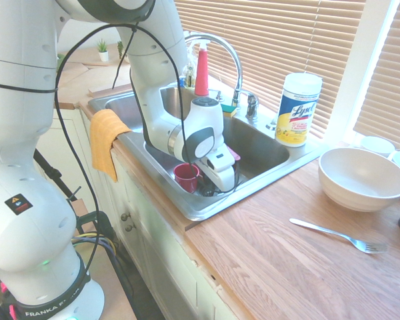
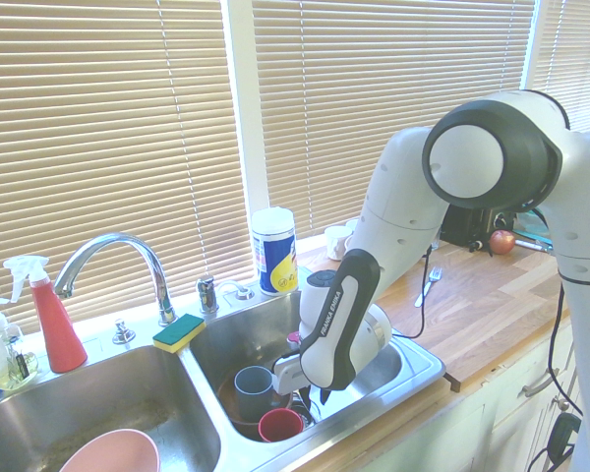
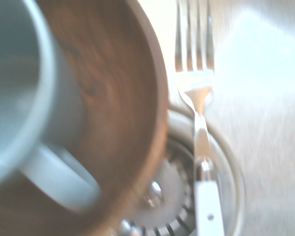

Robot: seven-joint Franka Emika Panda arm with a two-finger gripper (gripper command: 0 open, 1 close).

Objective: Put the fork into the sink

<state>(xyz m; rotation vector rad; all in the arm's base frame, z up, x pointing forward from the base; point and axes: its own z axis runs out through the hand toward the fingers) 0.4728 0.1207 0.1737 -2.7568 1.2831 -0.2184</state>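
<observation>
Hanging low inside the right-hand basin of the sink, the gripper points down near the basin floor. The exterior views hide its tips, so I cannot tell whether the gripper, open only narrowly, is holding anything.

The wrist view shows the fork lying lengthwise over the drain strainer. Its four tines rest on the steel floor, and its flat handle runs off the picture's edge. No view makes clear whether it is gripped or simply lying there.

Just beside the fork is a brown wooden bowl with a grey mug in it.

In the first exterior view a red cup stands at the gripper's 9 o'clock, almost touching it. At 12 o'clock the arched faucet rises behind the basin, with a red spray bottle next to it. At 2 o'clock a Lysol canister stands on the sink's back corner. At 3 o'clock, on the wooden counter, sits a cream bowl, and at 4 o'clock a slimmer second fork lies well apart from the sink. An orange cloth hangs over the counter edge at 9 o'clock.
</observation>
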